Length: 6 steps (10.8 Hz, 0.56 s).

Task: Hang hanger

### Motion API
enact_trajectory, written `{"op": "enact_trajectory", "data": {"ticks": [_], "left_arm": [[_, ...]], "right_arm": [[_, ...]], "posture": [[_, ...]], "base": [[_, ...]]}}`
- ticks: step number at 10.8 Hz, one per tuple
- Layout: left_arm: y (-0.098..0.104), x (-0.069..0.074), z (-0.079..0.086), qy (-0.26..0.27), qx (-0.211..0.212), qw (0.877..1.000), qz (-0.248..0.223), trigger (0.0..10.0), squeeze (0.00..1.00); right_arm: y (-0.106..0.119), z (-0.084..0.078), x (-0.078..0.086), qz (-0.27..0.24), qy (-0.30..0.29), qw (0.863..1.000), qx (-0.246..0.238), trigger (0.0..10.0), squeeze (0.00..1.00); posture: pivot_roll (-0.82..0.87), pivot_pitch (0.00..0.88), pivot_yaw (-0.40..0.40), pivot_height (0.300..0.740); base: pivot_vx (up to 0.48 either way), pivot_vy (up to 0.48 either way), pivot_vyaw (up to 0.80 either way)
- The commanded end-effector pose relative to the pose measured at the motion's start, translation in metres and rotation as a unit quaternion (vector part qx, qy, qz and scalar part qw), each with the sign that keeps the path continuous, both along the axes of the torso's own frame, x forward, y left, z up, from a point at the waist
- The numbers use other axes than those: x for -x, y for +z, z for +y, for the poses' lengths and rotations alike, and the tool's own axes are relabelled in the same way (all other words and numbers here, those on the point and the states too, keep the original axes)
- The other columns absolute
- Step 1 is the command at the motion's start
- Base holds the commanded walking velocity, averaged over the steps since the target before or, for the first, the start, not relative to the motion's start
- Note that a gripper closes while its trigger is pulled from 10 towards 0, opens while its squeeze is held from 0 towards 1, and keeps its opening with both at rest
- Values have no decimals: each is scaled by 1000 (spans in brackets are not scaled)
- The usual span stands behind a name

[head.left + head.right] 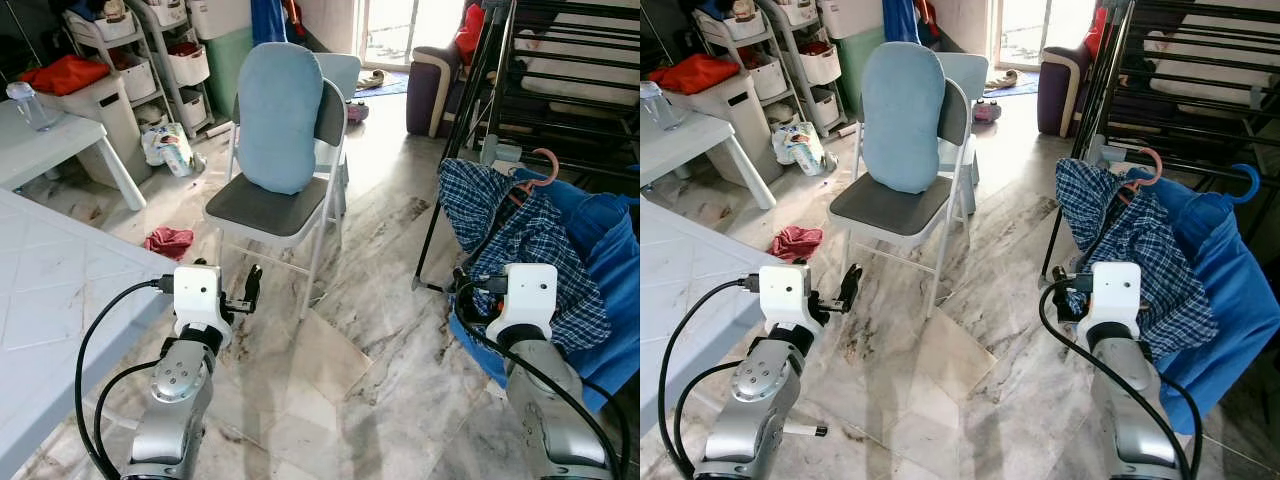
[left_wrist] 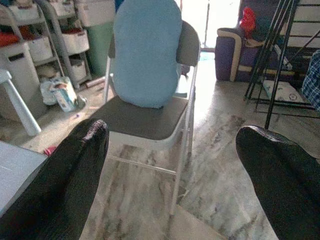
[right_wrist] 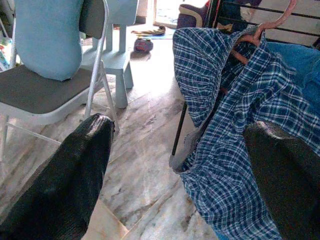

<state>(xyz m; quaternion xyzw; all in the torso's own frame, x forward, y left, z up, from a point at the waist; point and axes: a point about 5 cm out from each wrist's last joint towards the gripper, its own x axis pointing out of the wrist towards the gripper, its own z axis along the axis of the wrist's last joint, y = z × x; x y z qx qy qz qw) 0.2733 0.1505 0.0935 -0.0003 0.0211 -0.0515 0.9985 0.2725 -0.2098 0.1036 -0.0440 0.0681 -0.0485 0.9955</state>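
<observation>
Bare floor (image 1: 380, 330) lies open between chair (image 1: 275, 215) and shirt-draped rack (image 1: 500, 150).

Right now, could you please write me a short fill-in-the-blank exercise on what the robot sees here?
1. The cushion leaning on the folding chair is light ____.
2. The plaid shirt hangs on a hanger coloured ____.
3. The fingers of the right tool stand ____, holding nothing.
4. The crumpled red cloth lies on the ____.

Missing words: blue; pink; open; floor
</observation>
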Motion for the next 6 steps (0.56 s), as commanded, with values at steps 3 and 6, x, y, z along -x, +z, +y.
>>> {"op": "enact_trajectory", "data": {"ticks": [3, 6], "left_arm": [[-3, 0, 1, -4, 17, 1000, 18, 10000, 0], [-4, 1, -1, -8, 18, 1000, 23, 10000, 0]], "right_arm": [[1, -1, 1, 3, -8, 1000, -4, 10000, 1000], [1, -2, -1, 5, -6, 1000, -1, 10000, 502]], "posture": [[-93, 0, 46, 740], [-93, 0, 44, 740]], "base": [[0, 0, 0], [0, 0, -669]]}}
